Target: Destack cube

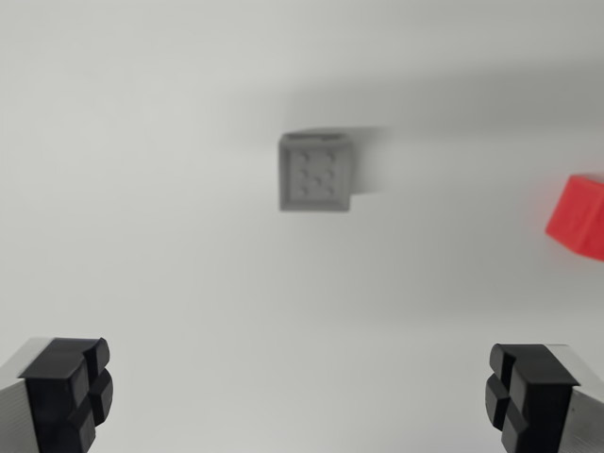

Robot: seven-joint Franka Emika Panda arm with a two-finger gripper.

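Gripper [300,396] sits wide open at the bottom of the wrist view, black pads [71,392] holding nothing. Further out on the white table [151,189] there's a blurry grey cube [315,173], with a red cube [578,215] well apart at the right edge.
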